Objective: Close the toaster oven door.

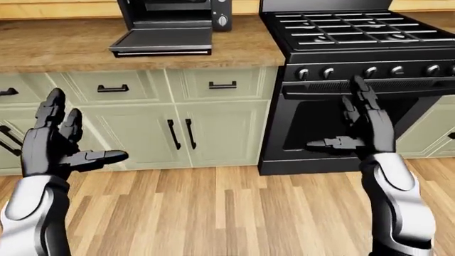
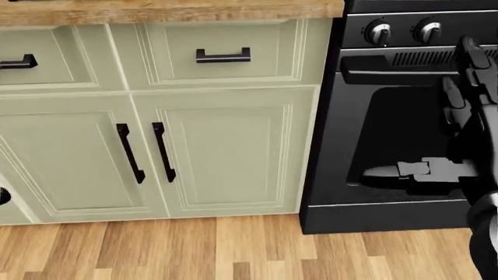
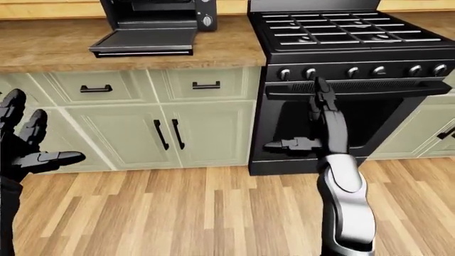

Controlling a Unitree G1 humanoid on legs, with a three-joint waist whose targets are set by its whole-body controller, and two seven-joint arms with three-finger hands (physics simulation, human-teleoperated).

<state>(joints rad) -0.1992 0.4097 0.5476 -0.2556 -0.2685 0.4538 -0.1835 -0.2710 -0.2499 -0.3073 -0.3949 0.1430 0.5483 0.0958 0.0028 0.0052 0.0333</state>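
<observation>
Up at eleven o'clock, toaster oven door [image 1: 162, 41] lies flat (long axis sideways); left hand [image 1: 53, 141], right hand [image 1: 362, 128] splayed, empty.

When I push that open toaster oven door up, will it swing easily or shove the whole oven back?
The toaster oven door lies flat open, apparently hinged at its lower edge, so it should swing up stiffly as one rigid panel. The toaster oven looks small and sits loose on the wooden counter, so a hard push may slide it.
</observation>
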